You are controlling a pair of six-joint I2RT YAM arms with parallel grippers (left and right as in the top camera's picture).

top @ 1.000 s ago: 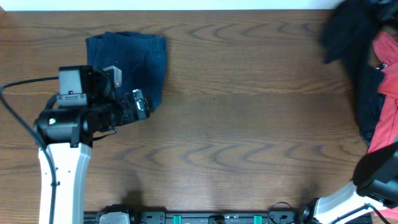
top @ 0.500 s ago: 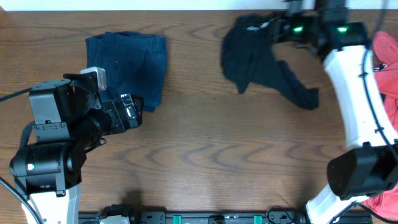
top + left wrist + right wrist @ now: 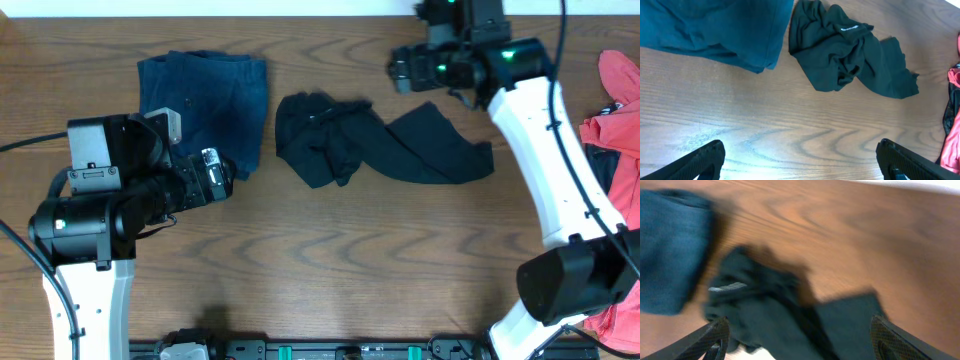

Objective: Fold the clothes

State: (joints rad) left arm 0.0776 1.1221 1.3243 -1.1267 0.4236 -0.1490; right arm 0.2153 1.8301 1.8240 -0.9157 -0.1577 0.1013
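Observation:
The black garment (image 3: 345, 145) of the clothes lies crumpled in the middle of the table, with one flat leg (image 3: 440, 152) stretched out to the right. It also shows in the left wrist view as the black garment (image 3: 845, 52) and, blurred, as the black garment (image 3: 790, 315) under the right wrist. Folded navy-blue shorts (image 3: 205, 95) rest at the back left. My right gripper (image 3: 402, 70) hovers open above the garment's far right side, and nothing sits between its fingers (image 3: 712, 337). My left gripper (image 3: 800, 161) is open over bare wood, in front of the shorts (image 3: 715, 30).
Coral-red pieces (image 3: 620, 115) and a dark piece (image 3: 597, 165) are piled at the right edge of the table, and more coral fabric (image 3: 610, 320) lies at the front right. The left arm's body (image 3: 90, 220) stands over the front left.
The right arm swung the black garment from the right side to the table's middle and opened, letting it drop in a heap. The left arm shifted only slightly.

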